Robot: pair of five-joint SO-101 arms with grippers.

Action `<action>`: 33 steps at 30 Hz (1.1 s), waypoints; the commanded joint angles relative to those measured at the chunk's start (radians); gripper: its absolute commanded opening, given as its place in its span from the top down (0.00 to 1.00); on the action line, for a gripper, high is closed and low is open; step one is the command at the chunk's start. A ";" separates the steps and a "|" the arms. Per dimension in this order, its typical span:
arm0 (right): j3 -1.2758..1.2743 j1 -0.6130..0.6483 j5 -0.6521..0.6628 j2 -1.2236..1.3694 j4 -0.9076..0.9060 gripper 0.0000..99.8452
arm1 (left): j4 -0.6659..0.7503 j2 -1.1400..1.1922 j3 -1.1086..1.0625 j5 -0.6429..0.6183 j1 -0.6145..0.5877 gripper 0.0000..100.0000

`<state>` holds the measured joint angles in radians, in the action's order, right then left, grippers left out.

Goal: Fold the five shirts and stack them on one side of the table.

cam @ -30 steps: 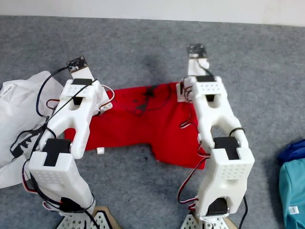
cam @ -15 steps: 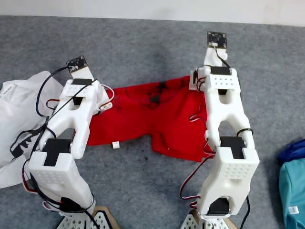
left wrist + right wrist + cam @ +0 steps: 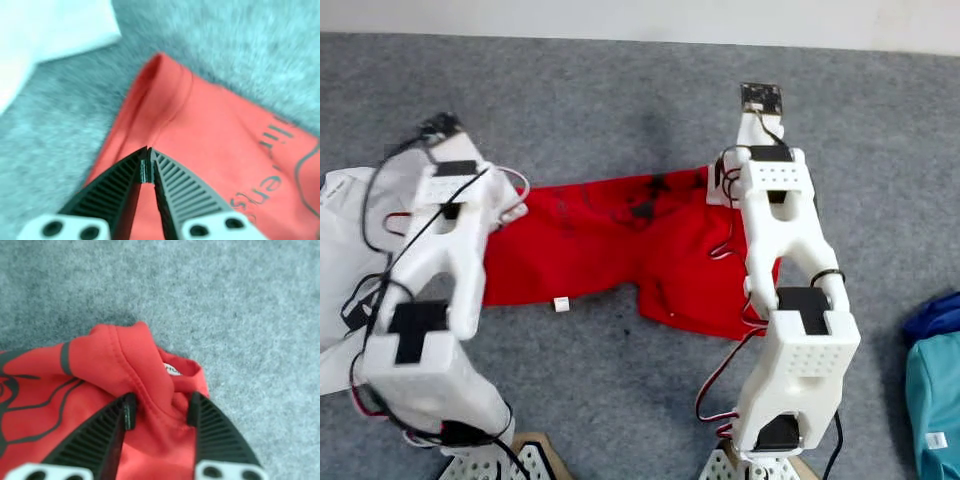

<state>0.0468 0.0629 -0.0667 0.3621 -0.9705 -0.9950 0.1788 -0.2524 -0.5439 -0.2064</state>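
Now, your left gripper [image 3: 146, 172] is pinched tight on a raised fold at one end of the red shirt [image 3: 610, 250], and your right gripper [image 3: 160, 410] is part open around a fold of fabric at the other end. The shirt lies spread between both arms on the grey table [image 3: 570, 100]. A white shirt [image 3: 350, 220] sits just beside its left end, with a teal shirt [image 3: 935, 400] and a blue shirt [image 3: 932, 315] well apart at the right edge.

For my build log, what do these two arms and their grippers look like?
Both the left arm and right arm are white plastic shells with dotted hole patterns, black motors at the joints, and loose red, black and white cables. The fingers are black and ribbed, on white mounts.
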 commanded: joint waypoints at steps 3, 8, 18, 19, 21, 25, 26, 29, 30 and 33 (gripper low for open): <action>-0.097 0.018 -0.046 -0.205 -0.035 0.93 | -0.117 -0.257 0.002 -0.011 -0.004 0.99; -0.283 0.018 -0.052 -0.372 0.010 0.98 | -0.124 -0.423 -0.208 -0.003 0.071 0.99; -0.565 0.010 -0.044 -0.596 0.217 0.89 | 0.089 -0.421 -0.447 0.000 0.151 0.99; -0.572 0.010 -0.044 -0.596 0.234 0.86 | 0.098 -0.395 -0.450 0.000 0.145 0.99; -0.576 0.008 -0.044 -0.596 0.265 0.84 | 0.126 -0.340 -0.449 0.000 0.124 0.99; -0.576 -0.002 -0.044 -0.598 0.269 0.84 | 0.149 -0.237 -0.410 0.063 0.070 0.99; -0.576 -0.012 -0.044 -0.599 0.269 0.84 | 0.150 -0.208 -0.403 0.086 0.062 0.99; -0.578 -0.021 -0.049 -0.601 0.268 0.84 | 0.147 -0.131 -0.364 0.117 0.035 0.99; -0.585 -0.019 -0.051 -0.599 0.265 0.84 | 0.146 -0.113 -0.349 0.117 0.024 0.99; -0.619 -0.015 -0.051 -0.608 0.254 0.84 | 0.101 -0.088 -0.309 0.117 -0.015 0.99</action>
<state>-0.5654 0.0522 -0.1066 -0.1903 -0.7173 -0.8738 0.0683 -0.6176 -0.4381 -0.1741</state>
